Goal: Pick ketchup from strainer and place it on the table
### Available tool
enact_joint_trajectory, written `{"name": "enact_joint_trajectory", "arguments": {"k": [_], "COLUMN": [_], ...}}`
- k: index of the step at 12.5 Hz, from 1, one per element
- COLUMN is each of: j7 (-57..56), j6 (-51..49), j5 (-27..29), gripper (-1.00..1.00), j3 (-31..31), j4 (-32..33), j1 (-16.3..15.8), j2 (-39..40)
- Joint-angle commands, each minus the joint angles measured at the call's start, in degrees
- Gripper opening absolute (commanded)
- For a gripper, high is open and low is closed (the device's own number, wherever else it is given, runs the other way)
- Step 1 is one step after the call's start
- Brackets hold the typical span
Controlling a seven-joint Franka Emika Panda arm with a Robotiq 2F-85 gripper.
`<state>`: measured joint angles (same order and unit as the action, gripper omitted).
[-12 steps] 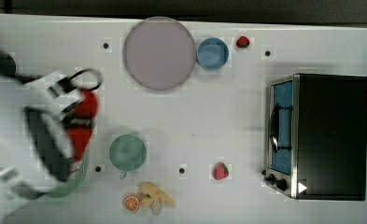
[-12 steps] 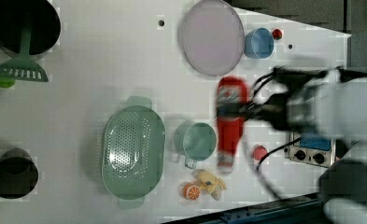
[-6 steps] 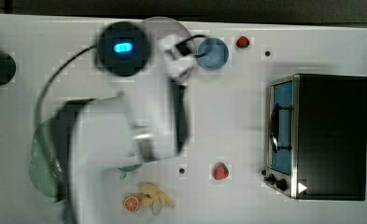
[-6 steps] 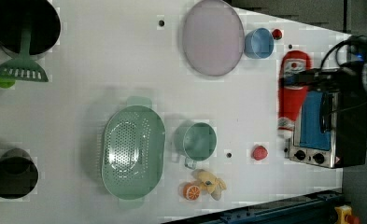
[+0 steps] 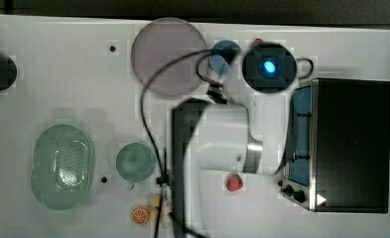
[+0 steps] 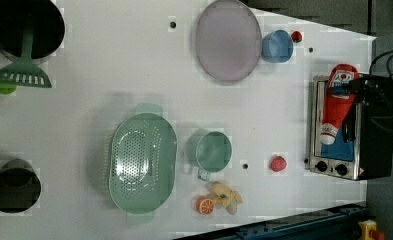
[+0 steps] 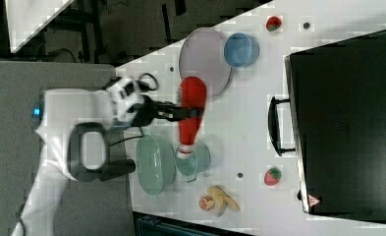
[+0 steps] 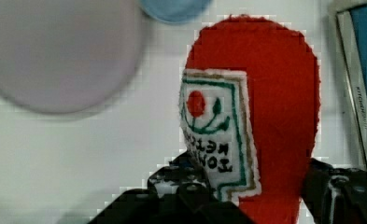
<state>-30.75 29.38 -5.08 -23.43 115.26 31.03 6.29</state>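
Now carried clear of strainer; ketchup clamped in gripper, hanging above table; lowering next.

A lilac plate and blue bowl sit by one tabletop edge, a toaster oven at another.

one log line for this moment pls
phase: carry | claw: shut on ketchup, lifted | strainer: empty | placed on table: not yet
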Motion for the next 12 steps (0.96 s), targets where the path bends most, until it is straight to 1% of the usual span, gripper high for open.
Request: {"name": "enact_joint_trajectory", "arguments": {"k": [1,3,5,8,12], "j7": [-2.78,-2.70,-2.06,-1.65,-1.65], "j6": [5.87,12.74,18.79,23.63,25.56], "j5": [0.29,0.30,0.32,0.31,0.22], "gripper": [0.13,0.13,0.13,0.13,0.13], "j3": [-0.93,-0.87,-0.91,-0.90,-0.41], "j4": [7.40,12.57,15.54,16.63,16.60], "j1": [-1.72,-1.75,-1.84,-1.88,-1.81], "j2": [-0.58,0.44,2.76,8.17,14.10]}}
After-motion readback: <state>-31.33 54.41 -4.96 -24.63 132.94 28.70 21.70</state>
